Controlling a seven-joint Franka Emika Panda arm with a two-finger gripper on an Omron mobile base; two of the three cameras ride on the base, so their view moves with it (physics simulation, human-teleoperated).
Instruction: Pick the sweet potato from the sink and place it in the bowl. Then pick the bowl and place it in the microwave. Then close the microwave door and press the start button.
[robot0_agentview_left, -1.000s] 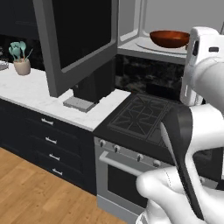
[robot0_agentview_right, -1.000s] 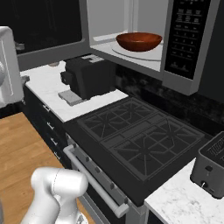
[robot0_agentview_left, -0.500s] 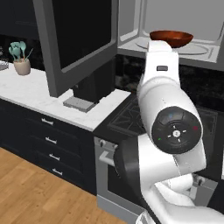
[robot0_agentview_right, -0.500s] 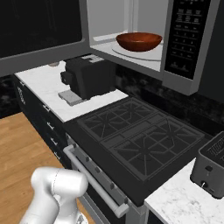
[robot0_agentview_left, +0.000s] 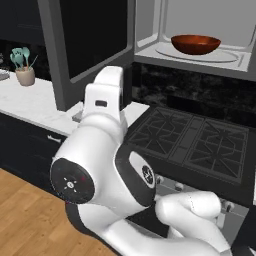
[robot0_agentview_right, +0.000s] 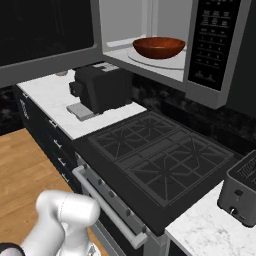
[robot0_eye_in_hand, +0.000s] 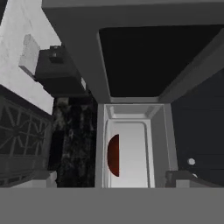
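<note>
The reddish-brown bowl (robot0_agentview_left: 195, 44) (robot0_agentview_right: 159, 47) sits on the glass turntable (robot0_agentview_left: 225, 56) inside the open microwave (robot0_agentview_right: 215, 45). The bowl's rim hides its inside, so the sweet potato is hidden. The sink is out of view. The microwave door (robot0_agentview_left: 95, 35) (robot0_agentview_right: 45, 35) stands swung wide open to the left. My arm's white links bulk large at the lower left of the left base view. In the rolled hand view, the door (robot0_eye_in_hand: 153, 57) and the pale cavity with the bowl (robot0_eye_in_hand: 113, 155) lie some way off, and nothing is held in front of the camera.
A black gas stove (robot0_agentview_left: 195, 140) (robot0_agentview_right: 160, 155) lies under the microwave, with the oven handle (robot0_agentview_right: 105, 200) at its front. A dark boxy appliance (robot0_agentview_right: 102, 87) stands on the white counter under the open door. A toaster (robot0_agentview_right: 242, 187) is at the right. A utensil pot (robot0_agentview_left: 24, 70) is at the far left.
My arm has swung away from the microwave, from the right side of the left base view across to its lower left. The bowl stays on the turntable and the door stays open.
</note>
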